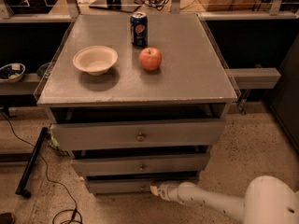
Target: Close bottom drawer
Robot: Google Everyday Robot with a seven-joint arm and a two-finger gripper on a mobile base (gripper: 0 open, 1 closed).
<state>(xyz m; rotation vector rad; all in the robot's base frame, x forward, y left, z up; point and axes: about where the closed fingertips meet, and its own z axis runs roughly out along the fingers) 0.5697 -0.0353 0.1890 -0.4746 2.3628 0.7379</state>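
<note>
The bottom drawer (119,185) is the narrowest, lowest grey-brown panel of the cabinet, near the floor, sticking out only slightly. Its knob is just left of my gripper. My gripper (155,189) reaches in from the lower right on a white arm (210,202) and its tip touches the drawer front near the middle. Above it are the mid-width drawer (140,164) and the widest top drawer (138,134), both pulled out a little.
On the cabinet top (196,78) stand a white bowl (95,59), a red apple (150,59) and a blue soda can (138,29). A black bar (30,164) and a cable (56,190) lie on the floor at the left. Shelves stand behind.
</note>
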